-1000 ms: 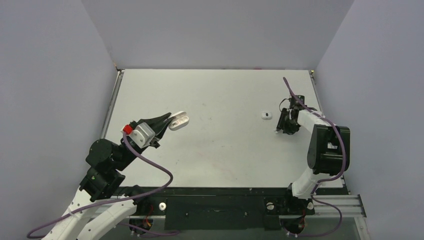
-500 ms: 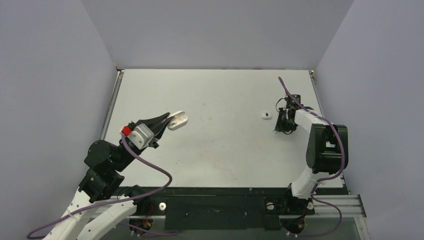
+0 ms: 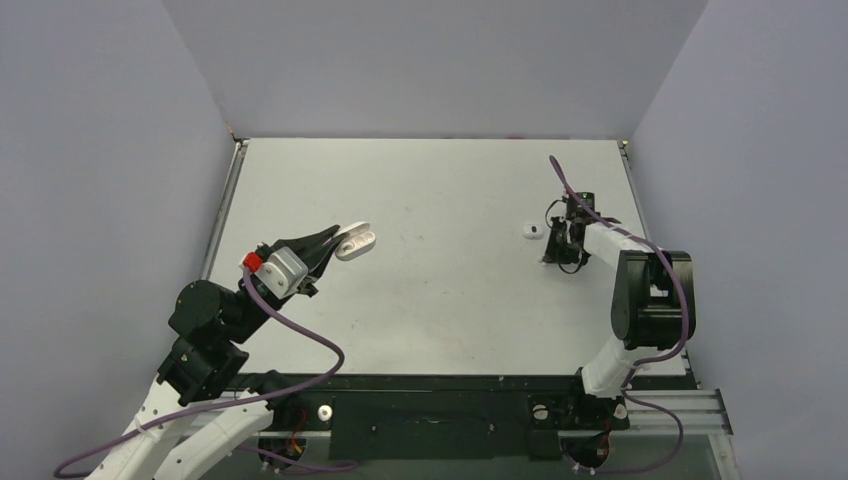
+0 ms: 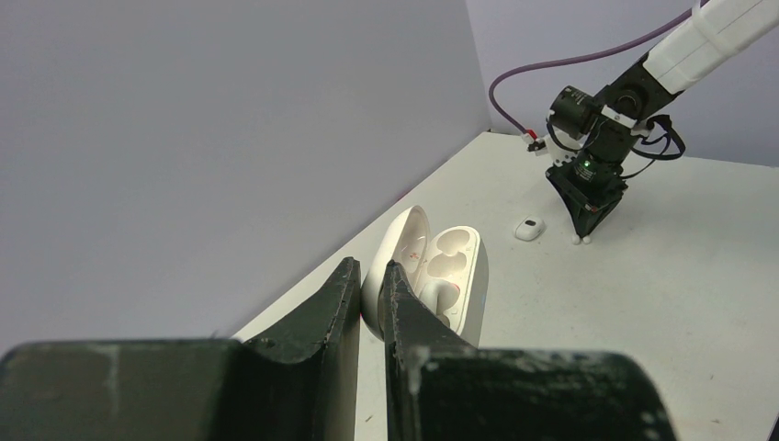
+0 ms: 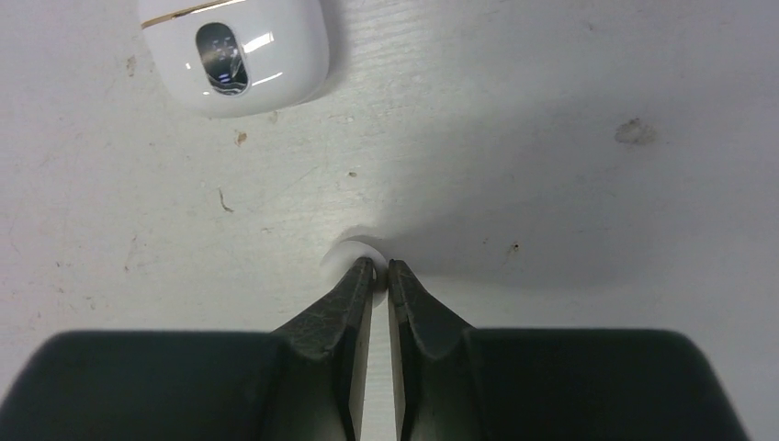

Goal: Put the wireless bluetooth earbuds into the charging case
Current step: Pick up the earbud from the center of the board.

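Now I am at the pick-up step: my right gripper (image 5: pixel 377 266) is pressed together on a tiny white earbud (image 5: pixel 352 249), with a closed white case lying near. My left gripper (image 4: pixel 369 273) pinches the lid of the open charging case (image 4: pixel 455 262) well apart, so next I must lift gently and carry across.

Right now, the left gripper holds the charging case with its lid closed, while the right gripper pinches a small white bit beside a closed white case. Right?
No: the charging case is open, not closed, with its sockets showing in the left wrist view. The left gripper does hold it, and the right gripper pinches a small white bit beside the closed white case.
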You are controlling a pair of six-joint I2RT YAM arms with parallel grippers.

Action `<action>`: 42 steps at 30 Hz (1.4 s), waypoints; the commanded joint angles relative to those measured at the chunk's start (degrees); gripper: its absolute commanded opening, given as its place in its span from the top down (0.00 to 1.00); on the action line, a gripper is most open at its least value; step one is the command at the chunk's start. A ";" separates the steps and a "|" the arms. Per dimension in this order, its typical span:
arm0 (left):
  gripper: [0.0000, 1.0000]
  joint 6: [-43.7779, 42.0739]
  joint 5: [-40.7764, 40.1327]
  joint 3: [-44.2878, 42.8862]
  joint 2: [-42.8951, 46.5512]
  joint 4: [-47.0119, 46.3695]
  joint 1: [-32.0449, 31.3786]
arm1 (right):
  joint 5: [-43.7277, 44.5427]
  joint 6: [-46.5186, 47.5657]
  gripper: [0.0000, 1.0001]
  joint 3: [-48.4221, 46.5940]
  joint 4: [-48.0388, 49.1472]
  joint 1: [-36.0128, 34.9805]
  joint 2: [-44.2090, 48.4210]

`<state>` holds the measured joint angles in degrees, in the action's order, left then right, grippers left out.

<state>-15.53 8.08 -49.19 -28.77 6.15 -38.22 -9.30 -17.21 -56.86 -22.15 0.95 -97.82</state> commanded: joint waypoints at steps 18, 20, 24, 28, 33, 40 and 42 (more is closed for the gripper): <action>1.00 -0.20 -0.56 -0.51 0.73 -3.56 -0.10 | -0.47 -4.10 0.85 5.74 2.11 -9.42 2.90; 1.00 -0.20 -0.46 -0.49 0.74 -3.60 -0.10 | -0.64 -4.31 0.85 5.78 2.11 -9.64 3.15; 1.00 -0.15 -0.35 -0.42 0.78 -3.80 -0.10 | -1.25 -5.32 0.85 6.10 2.29 -10.78 3.29; 1.00 -0.03 -0.33 -0.26 1.06 -3.99 -0.06 | -1.00 -7.11 0.86 7.53 3.27 -12.76 3.71; 1.00 -0.18 -0.35 -0.40 1.30 -3.64 -0.10 | 0.71 -6.89 0.92 7.71 3.72 -12.99 3.73; 1.00 0.01 -0.17 -0.56 1.44 -3.60 -0.10 | 1.93 -5.37 1.00 4.56 0.68 -13.16 4.53; 1.00 0.05 -0.06 -0.59 1.46 -3.46 -0.10 | 2.00 -3.90 1.00 2.85 -1.27 -13.61 5.67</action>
<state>-15.53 8.10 -49.19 -27.90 5.76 -38.22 -7.29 -23.03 -51.22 -18.15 -11.27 -94.15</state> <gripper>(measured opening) 0.065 0.116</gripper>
